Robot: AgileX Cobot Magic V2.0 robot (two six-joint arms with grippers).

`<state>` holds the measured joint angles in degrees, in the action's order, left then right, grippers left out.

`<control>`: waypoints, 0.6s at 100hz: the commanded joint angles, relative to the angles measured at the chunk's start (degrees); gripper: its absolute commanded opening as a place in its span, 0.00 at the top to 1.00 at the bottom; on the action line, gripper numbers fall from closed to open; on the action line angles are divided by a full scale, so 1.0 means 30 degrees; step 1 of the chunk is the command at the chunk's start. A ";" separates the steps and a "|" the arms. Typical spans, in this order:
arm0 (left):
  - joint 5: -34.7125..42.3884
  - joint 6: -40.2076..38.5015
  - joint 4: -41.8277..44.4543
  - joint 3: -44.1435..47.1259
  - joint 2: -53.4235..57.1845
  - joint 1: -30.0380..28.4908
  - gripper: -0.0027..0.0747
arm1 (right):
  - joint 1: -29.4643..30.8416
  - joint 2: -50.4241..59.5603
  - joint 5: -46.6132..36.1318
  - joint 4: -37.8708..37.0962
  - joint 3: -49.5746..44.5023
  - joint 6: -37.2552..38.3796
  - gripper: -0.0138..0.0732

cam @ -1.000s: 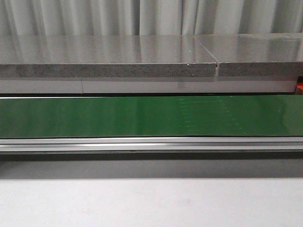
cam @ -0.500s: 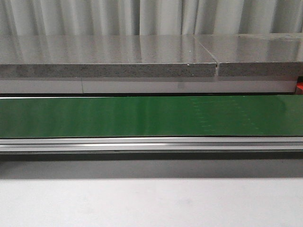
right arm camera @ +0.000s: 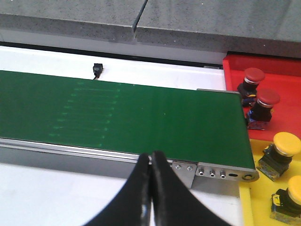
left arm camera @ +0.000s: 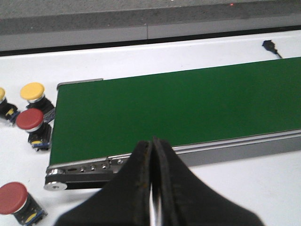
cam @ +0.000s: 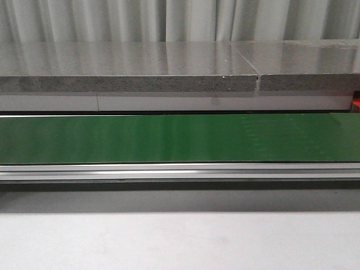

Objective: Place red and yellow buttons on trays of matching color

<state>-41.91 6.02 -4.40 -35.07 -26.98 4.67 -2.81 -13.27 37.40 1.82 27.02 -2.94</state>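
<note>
In the left wrist view, my left gripper (left arm camera: 151, 143) is shut and empty, above the white table beside the near rail of the green conveyor belt (left arm camera: 188, 103). Off the belt's end stand a yellow button (left arm camera: 32, 92), a red button (left arm camera: 30, 120) and another red button (left arm camera: 13, 197). In the right wrist view, my right gripper (right arm camera: 150, 157) is shut and empty by the belt's near rail. Past that end of the belt, the red tray (right arm camera: 277, 70) holds two red buttons (right arm camera: 254, 75) (right arm camera: 267, 99). The yellow tray (right arm camera: 263, 193) holds two yellow buttons (right arm camera: 286, 143) (right arm camera: 296, 188).
The front view shows the bare green belt (cam: 180, 138), its aluminium rail (cam: 180, 170) and a grey stone shelf (cam: 129, 73) behind it. A black plug (right arm camera: 97, 69) lies on the white table beyond the belt. A sliver of a further yellow button (left arm camera: 1, 94) shows at the frame edge.
Faint pale marks on the belt surface have drifted rightward in the front view. Nothing else differs.
</note>
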 commanded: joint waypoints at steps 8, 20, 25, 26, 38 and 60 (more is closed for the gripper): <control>0.1491 -0.2007 0.1252 -0.0654 -0.2000 -0.0727 0.99 | -0.0078 -0.0216 -0.1340 -0.0129 0.0439 -0.0173 0.92; 0.1719 -0.2007 0.1057 -0.1285 -0.3647 -0.1387 0.99 | -0.0078 -0.0216 -0.1340 -0.0129 0.0439 -0.0173 0.92; 0.1989 -0.2007 0.1057 -0.1691 -0.4333 -0.1725 0.99 | -0.0078 -0.0216 -0.1340 -0.0129 0.0439 -0.0173 0.92; 0.1995 -0.2007 0.1057 -0.1756 -0.4529 -0.1770 0.99 | -0.0078 -0.0216 -0.1340 -0.0129 0.0439 -0.0173 0.92; 0.2262 -0.2283 0.0919 -0.3211 -0.6376 -0.2649 0.99 | -0.0078 -0.0216 -0.1340 -0.0129 0.0439 -0.0173 0.92; 0.2483 -0.2283 0.1002 -0.5163 -0.9109 -0.3488 0.57 | -0.0078 -0.0216 -0.1340 -0.0129 0.0439 -0.0173 0.92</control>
<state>-38.82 0.00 -0.93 -47.08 -52.30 -5.45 -2.81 -13.27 37.40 1.82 27.02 -2.94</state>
